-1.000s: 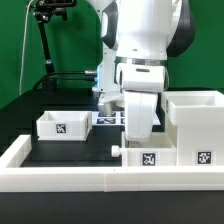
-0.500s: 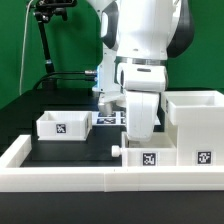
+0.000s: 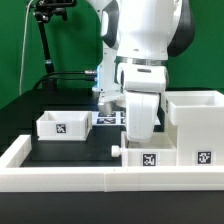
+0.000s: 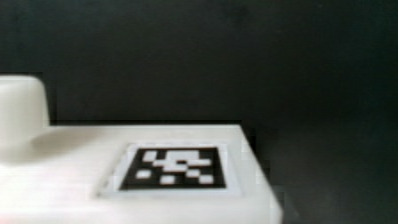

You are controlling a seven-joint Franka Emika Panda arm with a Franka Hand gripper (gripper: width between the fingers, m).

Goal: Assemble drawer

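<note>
A small open-topped white tray (image 3: 60,124) with a tag on its front stands on the black table at the exterior view's left. A second white tray (image 3: 150,157), tagged and with a round knob (image 3: 118,150), sits against the front wall. The tall white shell (image 3: 195,115) stands beside it at the exterior view's right. My gripper (image 3: 140,137) hangs straight down right over the second tray, and its fingers are hidden behind the hand. The wrist view shows only that tray's tagged white face (image 4: 178,166) and its knob (image 4: 18,110), close up, with no fingers in sight.
The long low white rim wall (image 3: 60,178) runs along the front and up the exterior view's left side. The marker board (image 3: 106,118) lies behind the arm. A black stand (image 3: 45,40) with cables rises at the back left.
</note>
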